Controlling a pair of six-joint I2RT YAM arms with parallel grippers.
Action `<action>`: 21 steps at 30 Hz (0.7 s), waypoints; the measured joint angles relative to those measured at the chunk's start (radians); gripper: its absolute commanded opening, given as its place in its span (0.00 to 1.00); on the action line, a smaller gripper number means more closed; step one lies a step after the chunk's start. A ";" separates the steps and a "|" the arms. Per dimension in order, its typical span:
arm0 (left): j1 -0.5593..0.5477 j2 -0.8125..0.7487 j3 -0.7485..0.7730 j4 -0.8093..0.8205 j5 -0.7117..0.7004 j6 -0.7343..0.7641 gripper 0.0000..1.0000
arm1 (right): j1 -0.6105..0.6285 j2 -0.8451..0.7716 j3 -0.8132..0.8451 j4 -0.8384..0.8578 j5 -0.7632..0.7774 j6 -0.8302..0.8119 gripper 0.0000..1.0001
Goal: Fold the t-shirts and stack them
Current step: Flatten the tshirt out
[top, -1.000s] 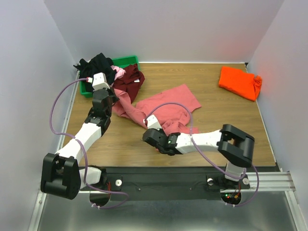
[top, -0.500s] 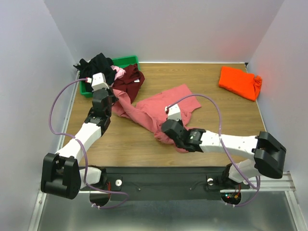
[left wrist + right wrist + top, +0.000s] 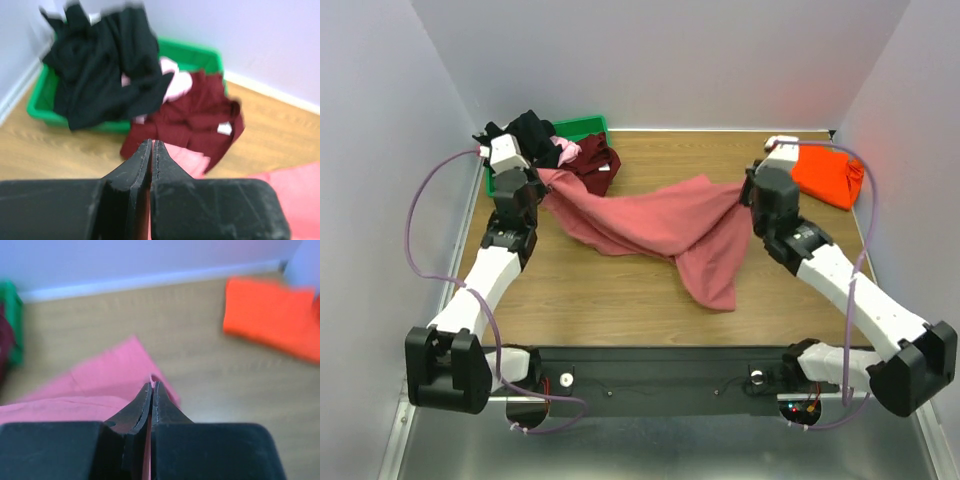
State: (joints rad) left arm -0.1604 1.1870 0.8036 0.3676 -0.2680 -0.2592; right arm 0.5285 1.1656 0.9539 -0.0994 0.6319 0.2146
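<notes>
Salmon-pink shirt spans the middle of the table, hanging slack and creased between both grippers, with one flap sagging onto the wood. Left gripper pinches its left end beside the bin. Right gripper pinches the right end near the folded orange shirt.

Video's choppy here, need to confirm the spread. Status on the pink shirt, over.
Both shut: left pincer and right pincer, each on one end of salmon-pink shirt. Shirt hanging slack between them, flap trailing toward near edge. Nearby: maroon shirt by left end.
</notes>
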 measured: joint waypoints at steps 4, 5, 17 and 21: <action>0.011 -0.051 0.103 -0.034 0.026 0.028 0.00 | -0.018 -0.024 0.181 0.039 -0.005 -0.093 0.00; 0.011 -0.070 0.123 -0.037 0.030 0.037 0.00 | -0.018 -0.030 0.218 0.045 -0.005 -0.111 0.00; 0.011 -0.456 0.306 -0.085 0.154 0.121 0.00 | -0.018 -0.244 0.470 0.050 -0.086 -0.292 0.00; 0.011 -0.556 0.354 -0.114 0.216 0.115 0.00 | -0.018 -0.333 0.513 0.017 -0.154 -0.294 0.00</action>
State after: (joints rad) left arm -0.1493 0.6312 1.1580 0.2531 -0.0525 -0.1440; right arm 0.5102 0.8326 1.4673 -0.0822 0.4774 -0.0795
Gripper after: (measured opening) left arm 0.119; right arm 0.022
